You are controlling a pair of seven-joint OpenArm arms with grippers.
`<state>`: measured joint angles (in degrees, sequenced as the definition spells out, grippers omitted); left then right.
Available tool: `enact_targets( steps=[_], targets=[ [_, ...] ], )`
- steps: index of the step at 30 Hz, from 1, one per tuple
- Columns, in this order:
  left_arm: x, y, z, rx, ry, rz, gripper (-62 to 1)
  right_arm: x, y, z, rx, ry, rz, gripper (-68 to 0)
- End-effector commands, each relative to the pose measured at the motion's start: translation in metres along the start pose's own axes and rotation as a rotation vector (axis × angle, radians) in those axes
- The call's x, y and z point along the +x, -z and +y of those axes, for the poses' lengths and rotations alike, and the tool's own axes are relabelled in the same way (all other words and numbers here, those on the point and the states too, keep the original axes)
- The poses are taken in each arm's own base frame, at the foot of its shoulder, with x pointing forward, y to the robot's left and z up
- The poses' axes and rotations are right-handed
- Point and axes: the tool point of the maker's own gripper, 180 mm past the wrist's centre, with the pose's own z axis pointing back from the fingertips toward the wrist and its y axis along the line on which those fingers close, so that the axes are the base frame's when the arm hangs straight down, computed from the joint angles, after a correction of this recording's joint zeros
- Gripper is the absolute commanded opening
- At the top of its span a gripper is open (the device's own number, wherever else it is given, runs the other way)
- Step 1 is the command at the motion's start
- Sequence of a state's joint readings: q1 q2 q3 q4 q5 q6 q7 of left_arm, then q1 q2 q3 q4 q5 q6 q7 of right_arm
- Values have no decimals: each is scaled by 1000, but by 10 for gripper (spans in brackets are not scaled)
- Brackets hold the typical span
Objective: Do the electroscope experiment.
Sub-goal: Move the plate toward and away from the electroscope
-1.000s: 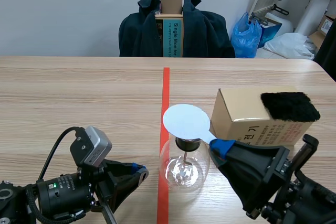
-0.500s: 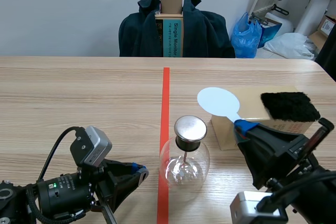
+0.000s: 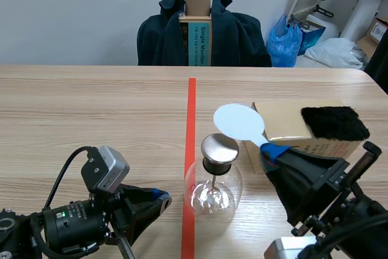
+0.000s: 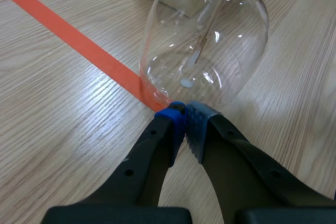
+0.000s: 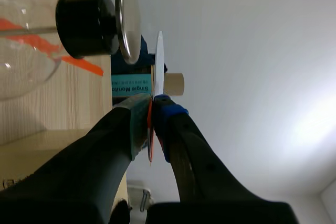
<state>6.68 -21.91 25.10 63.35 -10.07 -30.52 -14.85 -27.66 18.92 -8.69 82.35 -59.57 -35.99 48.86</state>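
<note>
While your right hand (image 3: 271,151) grips the disc paddle (image 3: 238,122) just right of the electroscope cap (image 3: 219,147), contact looks not yet made | left hand (image 4: 184,114) closed, empty

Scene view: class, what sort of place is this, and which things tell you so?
Probably a makeshift lab in an office or storeroom: a taped wooden table carries a glass electroscope, the right tool holds a pale disc paddle, and a coat-draped chair and bags line the wall.
</note>
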Motion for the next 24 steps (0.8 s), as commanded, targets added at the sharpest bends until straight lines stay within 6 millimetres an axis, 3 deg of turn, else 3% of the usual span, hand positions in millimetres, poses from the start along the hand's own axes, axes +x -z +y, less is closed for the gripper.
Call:
enact_targets(
  steps=[1, 9, 24],
  targets=[
    [11, 3, -2, -8, -2, -39, -577, 1, 0, -9, -20, -24, -32, -667],
    [11, 3, -2, -8, -2, -39, -577, 26, -3, -8, -18, -25, -168, -667],
    [11, 3, -2, -8, -2, -39, -577, 28, -3, -8, -18, -26, -183, -667]
  ],
)
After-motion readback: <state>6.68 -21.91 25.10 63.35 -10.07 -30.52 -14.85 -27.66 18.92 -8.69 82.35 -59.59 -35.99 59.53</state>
